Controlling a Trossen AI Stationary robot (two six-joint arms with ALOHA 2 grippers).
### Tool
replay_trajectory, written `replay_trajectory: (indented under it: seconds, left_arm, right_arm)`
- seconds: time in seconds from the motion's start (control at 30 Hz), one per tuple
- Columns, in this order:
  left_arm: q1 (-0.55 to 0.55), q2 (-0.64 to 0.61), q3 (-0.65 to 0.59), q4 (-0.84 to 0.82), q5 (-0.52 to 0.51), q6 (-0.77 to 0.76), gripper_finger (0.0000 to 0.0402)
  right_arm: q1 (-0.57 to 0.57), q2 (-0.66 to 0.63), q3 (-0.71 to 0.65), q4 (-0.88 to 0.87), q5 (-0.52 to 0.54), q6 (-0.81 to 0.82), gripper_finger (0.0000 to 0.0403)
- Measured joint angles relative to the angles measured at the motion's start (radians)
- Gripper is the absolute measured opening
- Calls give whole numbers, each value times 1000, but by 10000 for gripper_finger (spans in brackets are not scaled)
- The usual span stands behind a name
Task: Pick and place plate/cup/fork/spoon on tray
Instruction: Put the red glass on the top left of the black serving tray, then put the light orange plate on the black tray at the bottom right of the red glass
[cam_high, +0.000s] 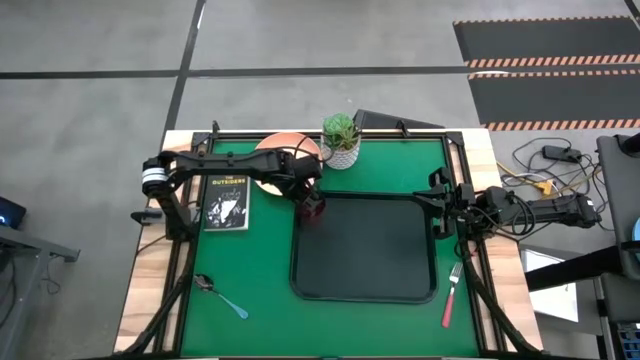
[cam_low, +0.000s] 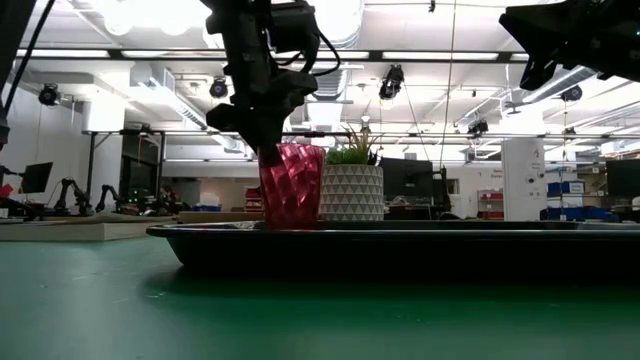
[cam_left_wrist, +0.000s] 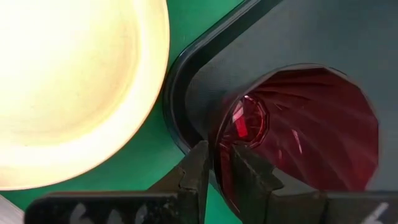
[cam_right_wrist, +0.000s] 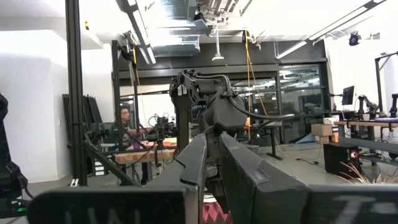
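- From above you see the left gripper (cam_high: 311, 203) at the far left corner of the large black rectangular tray (cam_high: 364, 292), a smooth dish with rounded corners and a raised rim. It is slightly open over the rim of the small dark red round cup (cam_high: 314, 209), which sits just inside that corner. The round, shallow peach-pink plate (cam_high: 276, 152) lies on the green mat (cam_high: 264, 270) behind the arm, beside a white faceted pot with a green plant (cam_high: 341, 140). A small black book (cam_high: 227, 202) lies left of the tray. The spoon with a silver bowl and slim light blue handle (cam_high: 224, 299) lies near the mat's front left; the fork with silver tines and slim red-pink handle (cam_high: 451, 294) lies just right of the tray. The right gripper (cam_high: 441, 203) waits at the tray's right edge.
- At table height, you see the cup (cam_low: 291, 186), ribbed and translucent, standing upright on the tray (cam_low: 400, 250), with the pot (cam_low: 351, 190) behind it.
- In the left wrist view, your two dark fingers (cam_left_wrist: 198, 171) straddle the cup's (cam_left_wrist: 311, 124) thin fluted wall, one inside and one outside; the glossy plate (cam_left_wrist: 74, 87) lies beyond the tray's rim (cam_left_wrist: 177, 106).
- In the right wrist view, the right gripper's (cam_right_wrist: 210, 163) fingers are nearly together, holding nothing.
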Motion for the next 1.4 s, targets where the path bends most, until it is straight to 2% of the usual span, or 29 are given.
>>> replay_trajectory:
  seconds: [0.43, 0.7, 0.83, 1.07, 1.27, 1.4]
  left_arm:
    - [0, -88, -1, -5, -7, 93, 48]
    - [-34, -198, -26, 20, -23, 236, 48]
    - [-63, -292, -69, 26, -52, 245, 48]
    - [-71, -455, -222, 33, -137, 235, 48]
    - [-71, -507, -350, 87, -148, 236, 48]
    - [-71, -511, -419, 111, -163, 291, 48]
  right_arm:
    - [0, 0, 0, -1, -1, 0, 36]
    - [0, 0, 0, -10, -1, 0, 36]
    - [0, 0, 0, -33, -1, 0, 36]
    - [0, 8, 0, -34, -1, 28, 36]
    - [0, 13, 0, -37, -1, 35, 36]
    - [0, 13, 0, -44, -1, 35, 36]
